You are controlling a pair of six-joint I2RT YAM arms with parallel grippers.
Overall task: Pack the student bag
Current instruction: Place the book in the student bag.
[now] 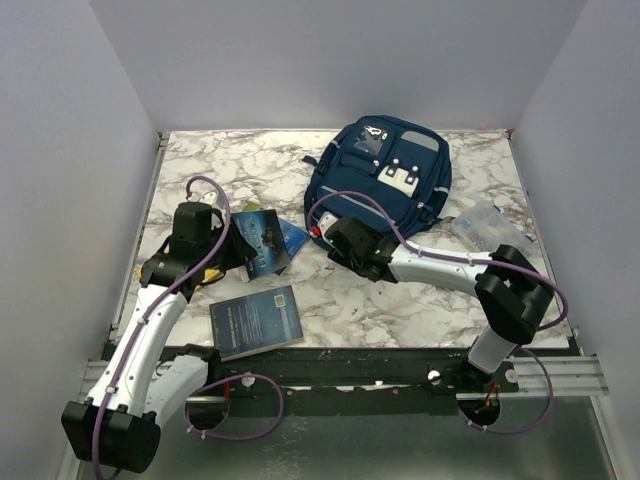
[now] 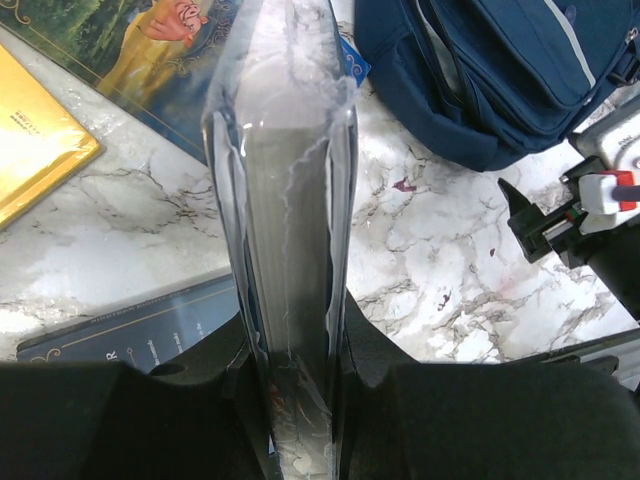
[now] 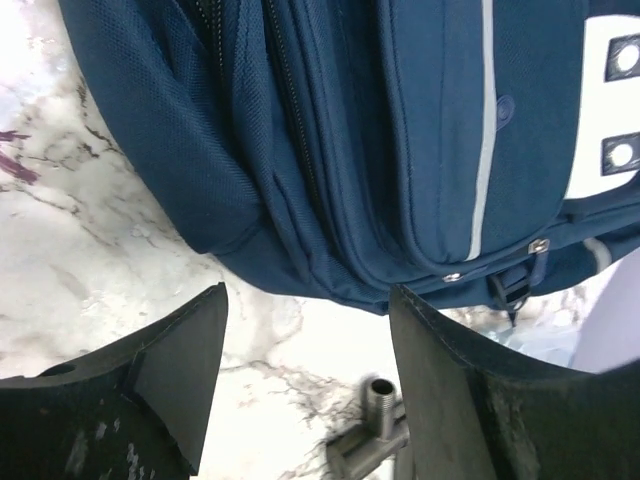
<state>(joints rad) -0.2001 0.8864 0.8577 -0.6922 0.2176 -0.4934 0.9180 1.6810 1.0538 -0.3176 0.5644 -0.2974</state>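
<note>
The student bag [image 1: 380,170], navy with grey stripes and white clips, lies flat at the back centre of the marble table [image 1: 200,170]. My left gripper [image 1: 238,252] is shut on a plastic-wrapped book [image 1: 266,240], which stands edge-on between the fingers in the left wrist view [image 2: 290,230], lifted off the table to the left of the bag [image 2: 500,80]. My right gripper [image 1: 332,230] stands open just short of the bag's near left edge [image 3: 350,130]. Nothing is between its fingers [image 3: 170,380]; marble and a small metal stub show in the gap.
A dark blue book [image 1: 257,320] lies near the table's front edge. A yellow book [image 2: 30,150] and an illustrated one [image 2: 150,40] lie below the left gripper. A clear plastic pouch [image 1: 490,230] sits right of the bag. A small metal threaded stub [image 3: 378,400] shows low between the right fingers.
</note>
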